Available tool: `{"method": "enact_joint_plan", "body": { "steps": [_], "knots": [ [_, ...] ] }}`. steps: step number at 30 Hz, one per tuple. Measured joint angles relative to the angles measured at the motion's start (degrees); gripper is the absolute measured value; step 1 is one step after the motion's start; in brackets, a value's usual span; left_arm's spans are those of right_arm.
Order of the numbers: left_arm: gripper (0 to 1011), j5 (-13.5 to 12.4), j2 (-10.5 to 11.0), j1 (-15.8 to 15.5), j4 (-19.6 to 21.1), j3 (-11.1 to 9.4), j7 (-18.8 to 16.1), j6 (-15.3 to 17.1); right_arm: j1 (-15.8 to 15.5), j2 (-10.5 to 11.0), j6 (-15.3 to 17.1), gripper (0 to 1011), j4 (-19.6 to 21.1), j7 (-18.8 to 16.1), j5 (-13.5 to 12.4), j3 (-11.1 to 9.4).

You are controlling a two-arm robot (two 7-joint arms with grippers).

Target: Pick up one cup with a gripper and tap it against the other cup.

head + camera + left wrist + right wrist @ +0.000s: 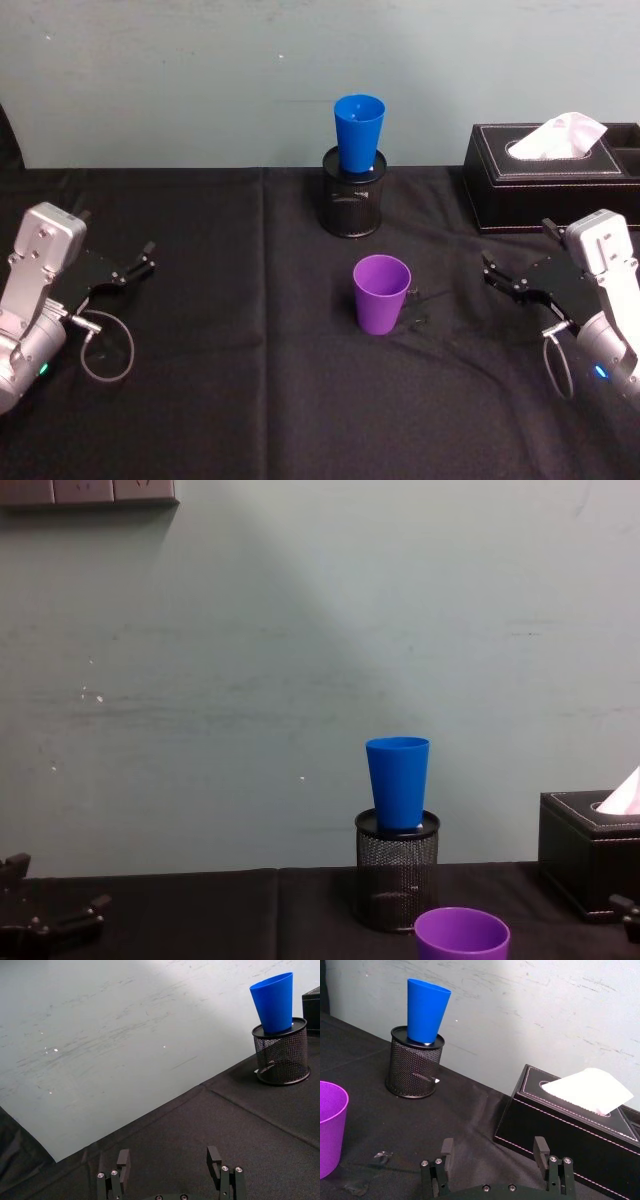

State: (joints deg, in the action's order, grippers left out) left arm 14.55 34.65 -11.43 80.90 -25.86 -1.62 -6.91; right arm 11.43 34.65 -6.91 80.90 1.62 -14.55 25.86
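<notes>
Back centre of the black-clothed surface (200, 400): a black wire-mesh pot (353, 195), with the blue tumbler (359, 132) standing mouth-up on its flat, closed top, close to the pale wall (200, 80).

Purple tumbler (381, 293) stands upright, mouth up, nearer the robot than the pot and apart from it. It sits between the 2 arms, touching neither.

Back right: a black tissue box (550, 165) with a white tissue (558, 135) sticking out; its far end is cut off by the head view's edge.

A few small shiny scraps (382, 1155) lie on the cloth just beside the purple tumbler; what they are cannot be made out.

Chest view catches just the purple tumbler's rim at its lower edge.

Left claw (150, 257) is low at the left side, aimed inward, fingers apart, nothing between them. Right claw (488, 270) mirrors it on the right, near the tissue box, also spread and holding nothing.
</notes>
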Motion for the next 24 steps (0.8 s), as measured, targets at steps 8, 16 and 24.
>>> {"method": "enact_joint_plan", "body": {
  "steps": [8, 16, 24],
  "knots": [
    [1000, 0.0, 0.0, 0.0, 0.0, 0.0, 0.0, 0.0, 0.0, 0.0, 0.0, 1003, 0.0, 0.0, 0.0, 0.0],
    [1000, 0.0, 0.0, 0.0, 0.0, 0.0, 0.0, 0.0, 0.0, 0.0, 0.0, 1003, 0.0, 0.0, 0.0, 0.0],
    [1000, 0.0, 0.0, 0.0, 0.0, 0.0, 0.0, 0.0, 0.0, 0.0, 0.0, 1003, 0.0, 0.0, 0.0, 0.0]
  ]
}}
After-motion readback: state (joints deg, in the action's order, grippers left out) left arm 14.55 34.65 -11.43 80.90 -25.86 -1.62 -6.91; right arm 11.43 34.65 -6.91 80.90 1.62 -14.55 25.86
